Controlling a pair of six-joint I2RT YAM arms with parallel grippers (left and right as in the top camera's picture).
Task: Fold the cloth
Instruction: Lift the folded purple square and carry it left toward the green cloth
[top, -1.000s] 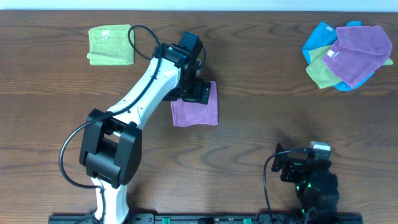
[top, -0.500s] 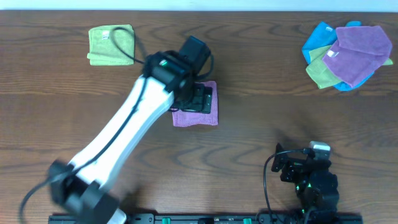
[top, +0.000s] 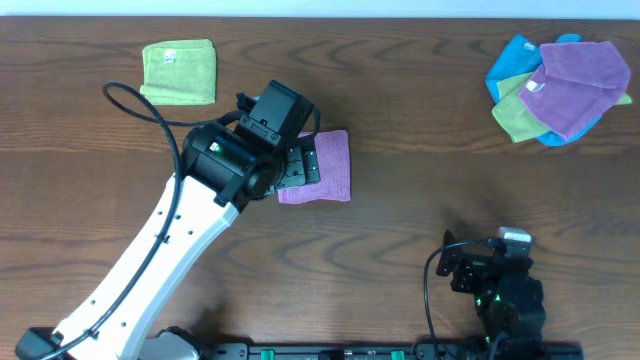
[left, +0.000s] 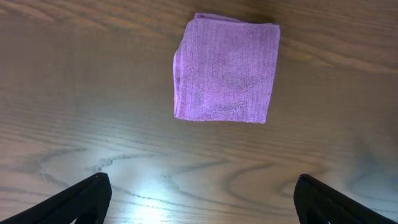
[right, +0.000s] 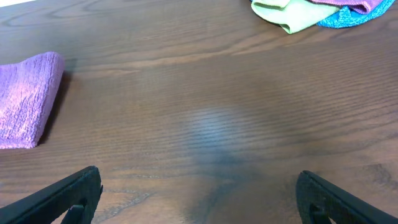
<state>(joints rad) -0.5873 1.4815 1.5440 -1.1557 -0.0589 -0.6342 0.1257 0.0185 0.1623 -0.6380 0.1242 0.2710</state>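
The cloth (top: 330, 167) is a pinkish-purple towel lying folded into a small flat square on the dark wood table, left of centre. My left gripper (top: 293, 166) hovers above the cloth's left edge and hides that part from overhead. In the left wrist view the folded cloth (left: 227, 68) lies whole and well ahead of the left gripper (left: 202, 190), whose jaws stand wide open over bare wood. My right gripper (top: 468, 263) rests at the front right, far from the cloth. It is open and empty (right: 199, 183), with the cloth's folded edge (right: 25, 99) at its far left.
A lime-green folded cloth (top: 178, 72) lies at the back left. A loose pile of violet, blue and green cloths (top: 560, 88) sits at the back right, and its edge (right: 298, 12) shows in the right wrist view. The left arm (top: 160, 250) crosses the front-left area.
The left arm has lifted and drawn back leftward and toward the front, uncovering more of the cloth. The cloth stays folded in place. The right arm has not moved.
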